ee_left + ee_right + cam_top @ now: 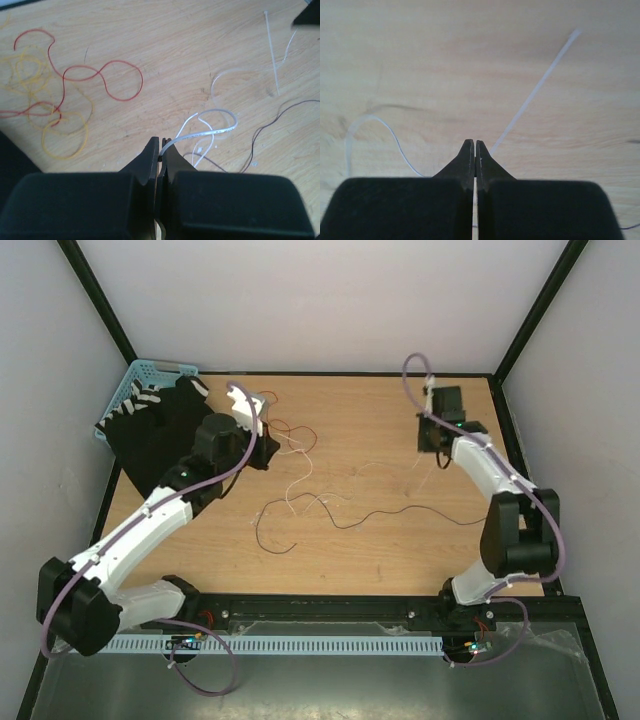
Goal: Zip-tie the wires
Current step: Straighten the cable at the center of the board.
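Note:
The wires lie loose on the wooden table (380,560). A red strand (107,80) curls beside yellow loops (65,145), and a dark brown strand (260,132) trails right (400,516). My left gripper (161,142) (270,446) is shut on the end of a whitish wire (210,131), which loops away from its tips. A pale zip tie (273,55) lies further right. My right gripper (475,144) (432,445) is shut low over the table. The zip tie (535,90) runs out from under its right finger; whether it is pinched does not show. Another thin whitish strand (380,125) curves to its left.
A blue basket (128,390) stands at the back left corner with a black cloth (160,435) draped in front of it. Purple cables (410,375) loop along both arms. Black frame rails border the table's back and sides.

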Controlling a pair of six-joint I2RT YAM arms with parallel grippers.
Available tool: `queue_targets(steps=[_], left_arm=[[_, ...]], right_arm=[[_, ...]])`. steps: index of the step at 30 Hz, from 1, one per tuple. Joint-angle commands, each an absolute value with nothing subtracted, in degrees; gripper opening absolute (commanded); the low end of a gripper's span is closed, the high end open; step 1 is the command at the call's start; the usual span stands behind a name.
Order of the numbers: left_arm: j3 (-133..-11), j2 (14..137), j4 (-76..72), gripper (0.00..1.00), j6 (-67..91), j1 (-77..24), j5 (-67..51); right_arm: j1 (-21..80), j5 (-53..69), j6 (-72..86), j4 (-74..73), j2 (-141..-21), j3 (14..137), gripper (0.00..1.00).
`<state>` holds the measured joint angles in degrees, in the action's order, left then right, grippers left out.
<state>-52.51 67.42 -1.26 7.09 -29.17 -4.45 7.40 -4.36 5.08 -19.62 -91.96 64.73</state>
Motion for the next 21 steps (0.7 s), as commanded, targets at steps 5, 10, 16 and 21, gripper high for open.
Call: queue_targets(steps=[5,10,16,21], left_arm=[[-56.18,61.18,20.6,0.0,13.02,-28.69,-4.12],[-49.99,56.73,22.86,0.0,18.66,-28.76,-9.4],[-45.08,59.74,23.15,0.0,22.35,-29.1,-13.21],[-44.45,62.08,25.45,0.0,23.52,-29.04,-13.47]], right_arm=[[-4.98,-15.74,4.67,-21.59,-84.22,81.45,0.0],[-10.64,-31.08,3.16,-21.88,-82.35,83.66,0.0],[-14.92,-30.99,1.7,-21.36,-81.66,81.68,0.0],[-15.93,-31.22,2.28,-20.34,-81.46,75.88,0.0]])
